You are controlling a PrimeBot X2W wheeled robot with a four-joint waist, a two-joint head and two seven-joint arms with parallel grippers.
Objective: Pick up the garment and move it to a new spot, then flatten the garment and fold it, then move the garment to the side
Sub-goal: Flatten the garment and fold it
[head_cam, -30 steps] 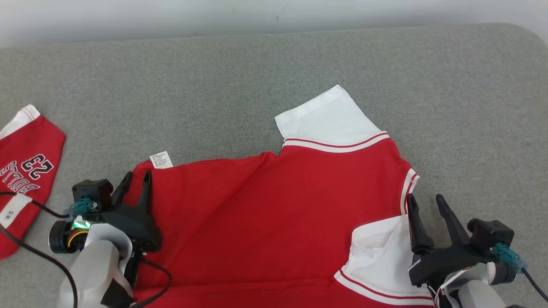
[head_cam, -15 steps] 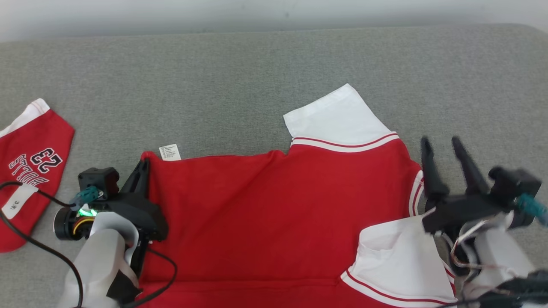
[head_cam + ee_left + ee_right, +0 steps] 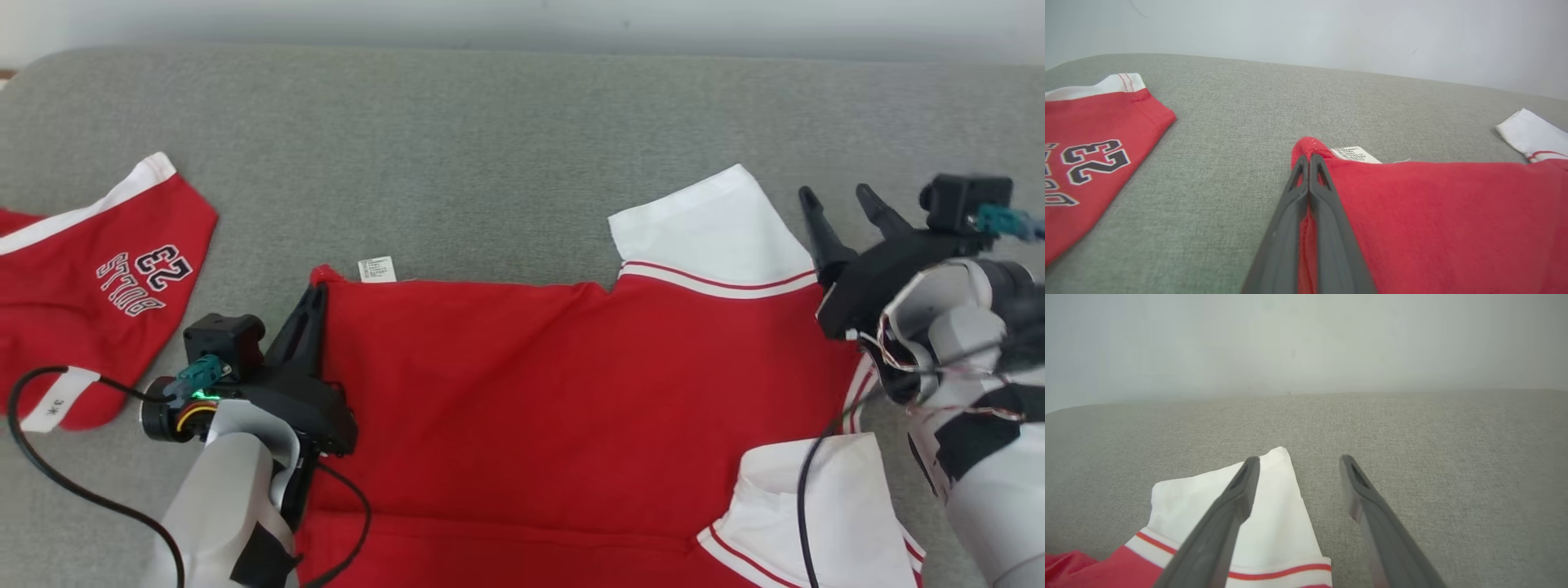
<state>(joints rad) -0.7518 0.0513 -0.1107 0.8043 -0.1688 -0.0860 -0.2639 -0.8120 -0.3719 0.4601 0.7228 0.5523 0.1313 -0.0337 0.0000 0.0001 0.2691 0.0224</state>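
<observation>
**Left corner pinch made; right arm now at the far sleeve**

Finding 1. The left gripper point(image 3: 314, 296), whose jaws stood apart astride the hem a second ago, is now closed flat on the hem corner of the red garment point(image 3: 571, 367). The grip is just beside the white care label point(image 3: 376, 269). The left wrist view shows red cloth pressed between the two fingers.

Finding 2. The right gripper point(image 3: 834, 196) has left the near white sleeve point(image 3: 824, 498). It now hangs, jaws wide and empty, beside the far white sleeve point(image 3: 710, 224), with one finger over that sleeve in the right wrist view. The head camera has also swung, so the garment's apparent shift is not its own.

Assessment. One of two holds is secured. The second appears outstanding before any lift or stretch.

Orientation. The garment lies spread along the near edge of the grey padded surface point(image 3: 490, 139), its nearest part cut off by the frame. Its long axis runs parallel with that edge, hem toward the left end and shoulders toward the right end. The far sleeve points at the far edge. Red printed shorts point(image 3: 106, 286) lie apart at the left end.
</observation>
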